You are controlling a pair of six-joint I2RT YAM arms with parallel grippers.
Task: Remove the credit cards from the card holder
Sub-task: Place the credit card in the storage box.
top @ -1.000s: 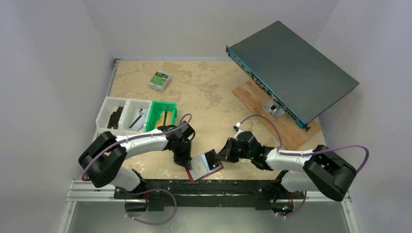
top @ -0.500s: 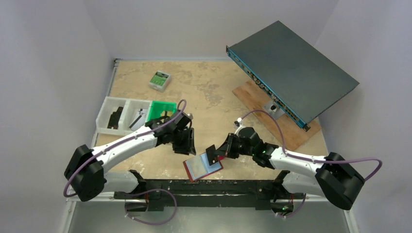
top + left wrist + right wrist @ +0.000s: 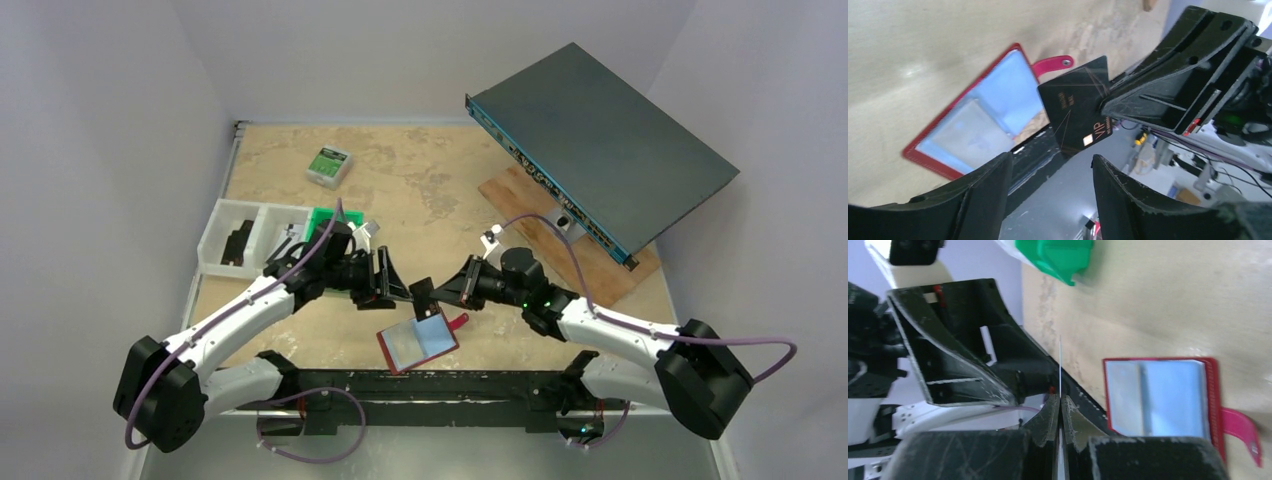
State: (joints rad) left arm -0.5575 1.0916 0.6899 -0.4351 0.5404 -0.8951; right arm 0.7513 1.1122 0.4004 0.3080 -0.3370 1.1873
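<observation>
The left gripper (image 3: pixel 388 281) has just let go of the card holder (image 3: pixel 415 342) and gone up. Its 2 fingers are now spread apart with nothing in them. The right gripper (image 3: pixel 428 293) has gone up too. It is pinching 1 black card (image 3: pixel 1078 112), which is now all the way out. So I think 1 card is done.

The holder lies open and flat, below both grippers and a bit nearer the arm bases. It touches neither gripper. I cannot tell if more cards hide in its pale pockets.

The card's free end is close to the left gripper, so room is tight there. The holder is close to the near edge of the table (image 3: pixel 450 190). The green bin (image 3: pixel 322 222) is just behind the left gripper. The most room looks to be past the right gripper, toward the middle of the table.
</observation>
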